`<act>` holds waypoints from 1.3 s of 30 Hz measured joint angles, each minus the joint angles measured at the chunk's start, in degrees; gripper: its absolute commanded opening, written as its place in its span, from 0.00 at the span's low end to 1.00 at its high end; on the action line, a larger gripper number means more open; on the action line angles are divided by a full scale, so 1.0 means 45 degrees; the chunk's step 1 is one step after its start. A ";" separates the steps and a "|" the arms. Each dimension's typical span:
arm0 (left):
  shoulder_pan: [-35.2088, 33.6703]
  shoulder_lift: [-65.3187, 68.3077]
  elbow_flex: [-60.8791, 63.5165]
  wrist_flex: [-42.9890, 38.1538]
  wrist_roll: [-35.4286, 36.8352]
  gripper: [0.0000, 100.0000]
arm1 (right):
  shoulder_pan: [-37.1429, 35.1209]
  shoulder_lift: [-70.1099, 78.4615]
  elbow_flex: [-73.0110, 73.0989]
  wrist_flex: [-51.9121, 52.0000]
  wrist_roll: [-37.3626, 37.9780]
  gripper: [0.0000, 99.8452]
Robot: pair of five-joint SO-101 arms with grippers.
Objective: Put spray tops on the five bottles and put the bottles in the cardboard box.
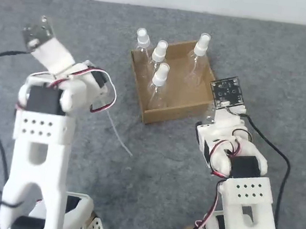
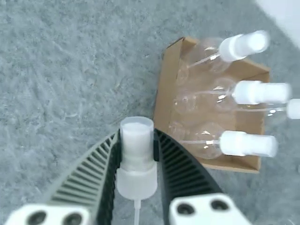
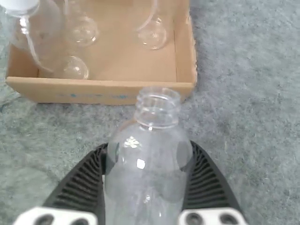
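The left end effector [image 2: 136, 136] is clamped on a white plastic spray top [image 2: 137, 157], its ribbed black jaws pressed to either side of the collar. The top's nozzle end points away from the wrist and its thin white dip tube [image 1: 119, 135] trails back beneath. The right end effector [image 3: 149, 149] is closed around the body of a clear plastic bottle [image 3: 147, 173]. The bottle's bare, open neck points forward toward the near wall of the brown cardboard box [image 3: 101, 89]. In the high view the box [image 1: 169, 113] sits in the upper centre of the frame on the grey carpeted surface [image 1: 269, 50], holding four clear capped bottles [image 1: 159, 79] standing upright. The left arm fills the left of the frame and the right arm the lower right. The coming move likely turns on bringing the top across to the uncapped neck, which lies rightward of the left end effector, with the dip tube's long axis lined up with the bottle's before it drops in. Both arms' bodies hide their end effectors from above, so how far the top is from the neck probably cannot be judged here.
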 measured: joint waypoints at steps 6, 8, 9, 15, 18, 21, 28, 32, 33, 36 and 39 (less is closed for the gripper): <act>0.0000 -0.2051 0.1719 -0.0957 0.0000 0.01 | -0.0117 0.0000 0.0000 0.0000 0.0000 0.03; 0.0000 -0.2813 0.2579 -0.1602 0.0020 0.01 | -0.0156 0.0000 0.0000 0.0000 0.0000 0.03; 0.0000 -0.3204 0.3009 -0.1875 0.0020 0.01 | -0.0156 0.0000 0.0000 0.0000 0.0000 0.03; 0.0000 -0.5060 0.4024 -0.2481 0.0059 0.01 | -0.0156 0.0000 0.0000 0.0000 0.0000 0.03; 0.0000 -0.5451 0.4024 -0.2481 0.0059 0.01 | -0.0156 -0.0137 0.0000 0.0000 0.0000 0.03; 0.0000 -0.5529 0.4024 -0.2481 0.0059 0.01 | -0.0156 -0.0899 0.0371 0.0078 0.0000 0.03; -0.0586 -0.5529 0.4024 -0.2481 0.0410 0.01 | -0.0860 -0.3009 0.1485 0.0098 0.0508 0.03; -0.1211 -0.5529 0.4024 -0.2481 0.0527 0.01 | -0.1387 -0.3888 0.1915 0.0098 0.0762 0.03; -0.1250 -0.5529 0.4024 -0.2481 0.0527 0.01 | -0.1407 -0.4024 0.1973 0.0098 0.0781 0.03; -0.1270 -0.5529 0.4024 -0.2501 0.0488 0.01 | -0.1446 -0.4396 0.2129 0.0098 0.0781 0.03; -0.1270 -0.5529 0.4024 -0.2969 0.0957 0.01 | -0.1446 -0.4571 0.2403 0.0039 0.0781 0.03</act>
